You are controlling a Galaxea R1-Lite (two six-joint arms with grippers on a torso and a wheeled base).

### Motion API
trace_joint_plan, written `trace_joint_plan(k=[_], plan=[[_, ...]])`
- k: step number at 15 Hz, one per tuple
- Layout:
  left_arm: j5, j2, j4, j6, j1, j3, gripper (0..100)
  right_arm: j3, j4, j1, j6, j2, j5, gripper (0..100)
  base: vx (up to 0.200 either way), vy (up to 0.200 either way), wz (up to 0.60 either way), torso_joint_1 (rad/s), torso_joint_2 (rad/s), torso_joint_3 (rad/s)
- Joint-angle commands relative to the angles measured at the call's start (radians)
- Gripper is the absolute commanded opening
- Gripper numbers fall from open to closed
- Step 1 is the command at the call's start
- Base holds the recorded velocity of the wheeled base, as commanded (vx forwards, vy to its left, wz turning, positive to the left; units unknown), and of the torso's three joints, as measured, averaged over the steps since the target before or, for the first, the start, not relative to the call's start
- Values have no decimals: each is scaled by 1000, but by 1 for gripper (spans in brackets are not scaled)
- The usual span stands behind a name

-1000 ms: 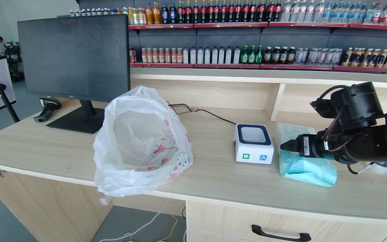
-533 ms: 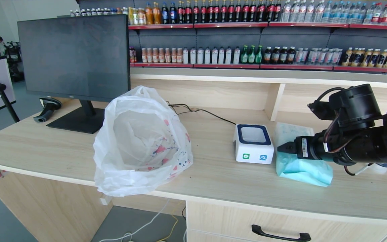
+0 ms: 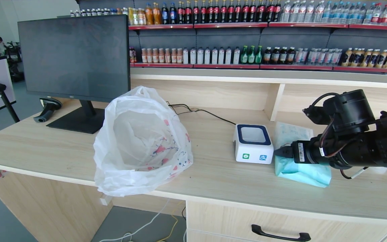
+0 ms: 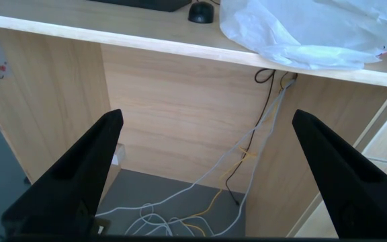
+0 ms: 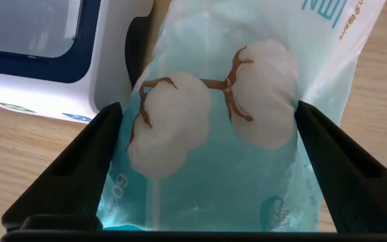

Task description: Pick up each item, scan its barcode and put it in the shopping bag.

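On the counter (image 3: pixel 213 174), just right of the white scanner (image 3: pixel 253 144), lies the soft blue pack (image 3: pixel 301 171) with cotton balls drawn on it. It has slid a little to the left since a second ago and now sits right up against the scanner. The right tool (image 3: pixel 278 152) has come lower and further left too. It is over the pack, wide open, one finger on each side. The shopping bag (image 3: pixel 143 144) stands well apart on the left, same as before. The left tool (image 4: pixel 207 114) hangs open below the counter edge.
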Motion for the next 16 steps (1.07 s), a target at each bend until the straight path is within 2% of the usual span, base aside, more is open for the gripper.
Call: trace_joint_plan(k=[1, 10, 11, 16], plan=[[0, 1, 1, 0, -1, 0, 100, 6, 4, 2, -1, 27, 2, 100, 0, 0, 0, 0, 0, 0], [0, 1, -1, 0, -1, 0, 100, 72, -30, 15, -76, 30, 0, 100, 0, 0, 0, 0, 0, 0], [0, 1, 1, 0, 1, 0, 100, 78, -30, 15, -78, 20, -1, 0, 0, 0, 0, 0, 0, 0], [0, 1, 1, 0, -1, 0, 100, 64, -30, 15, -73, 17, -5, 0, 0, 0, 0, 0, 0, 0]])
